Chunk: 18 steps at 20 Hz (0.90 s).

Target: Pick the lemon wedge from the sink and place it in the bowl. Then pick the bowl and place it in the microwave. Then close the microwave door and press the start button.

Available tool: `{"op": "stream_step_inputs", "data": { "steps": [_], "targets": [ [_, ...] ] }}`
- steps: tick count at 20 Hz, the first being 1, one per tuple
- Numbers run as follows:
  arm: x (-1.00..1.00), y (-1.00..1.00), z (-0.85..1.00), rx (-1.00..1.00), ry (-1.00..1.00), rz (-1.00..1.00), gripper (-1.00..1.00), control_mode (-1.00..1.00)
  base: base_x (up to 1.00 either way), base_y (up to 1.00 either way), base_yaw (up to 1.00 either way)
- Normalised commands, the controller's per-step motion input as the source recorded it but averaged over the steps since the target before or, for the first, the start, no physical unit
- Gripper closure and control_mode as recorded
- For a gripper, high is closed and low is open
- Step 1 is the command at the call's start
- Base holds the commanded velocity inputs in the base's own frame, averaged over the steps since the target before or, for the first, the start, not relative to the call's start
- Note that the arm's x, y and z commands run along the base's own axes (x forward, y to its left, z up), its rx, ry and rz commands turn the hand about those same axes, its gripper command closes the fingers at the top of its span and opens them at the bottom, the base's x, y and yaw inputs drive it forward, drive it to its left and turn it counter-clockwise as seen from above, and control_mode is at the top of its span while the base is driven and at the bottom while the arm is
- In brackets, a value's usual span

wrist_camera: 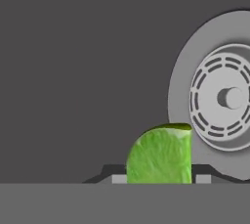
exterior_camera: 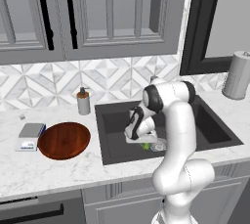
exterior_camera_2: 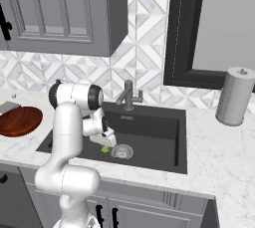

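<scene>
In the left base view we see our arm bent down into the sink (exterior_camera: 215,130), the gripper (exterior_camera: 145,143) low over the basin floor. A sliver of the lime-green lemon wedge (exterior_camera: 145,145) peeks out just under the hand, beside the silver drain (exterior_camera: 159,145). The reddish-brown wooden bowl (exterior_camera: 64,140) sits on the marble counter (exterior_camera: 58,174) to the left of the sink, touching a small grey kitchen scale (exterior_camera: 31,136). A soap dispenser (exterior_camera: 83,101) stands by the tiled wall, and a paper towel roll (exterior_camera: 237,75) stands at the far right.

In the right base view we see the gripper (exterior_camera_2: 105,146) again down in the sink (exterior_camera_2: 159,137), with the lemon wedge (exterior_camera_2: 105,149) right at its tips and the drain (exterior_camera_2: 122,151) just beside it. The faucet (exterior_camera_2: 129,95) rises behind the basin. The bowl (exterior_camera_2: 19,120) lies on the counter at the left edge, well apart from the wedge; the paper towel roll (exterior_camera_2: 236,96) stands at the right.

In the hand view we see the lemon wedge (wrist_camera: 160,154) sitting between our two finger tips (wrist_camera: 119,179), which flank it closely on either side; we cannot tell whether they press on it yet. The wedge rests on the dark sink floor (wrist_camera: 78,71), its edge touching the rim of the drain (wrist_camera: 222,98).
</scene>
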Motion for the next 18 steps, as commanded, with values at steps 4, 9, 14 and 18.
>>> {"op": "stream_step_inputs", "data": {
  "steps": [4, 9, 14, 18],
  "targets": [
    [-0.09, -0.01, -0.73, -0.06, 0.09, 0.02, 1.00, -1.00, 0.00, 0.00, 0.00],
    [-0.27, -0.05, -0.57, -0.03, 0.05, 0.02, 1.00, -1.00, 0.00, 0.00, 0.00],
    [-0.67, -0.04, -0.14, 0.01, -0.13, 0.00, 1.00, -1.00, 0.00, 0.00, 0.00],
    [-0.65, 0.00, 0.00, 0.06, -0.30, 0.00, 1.00, -1.00, 0.00, 0.00, 0.00]
  ]
}}
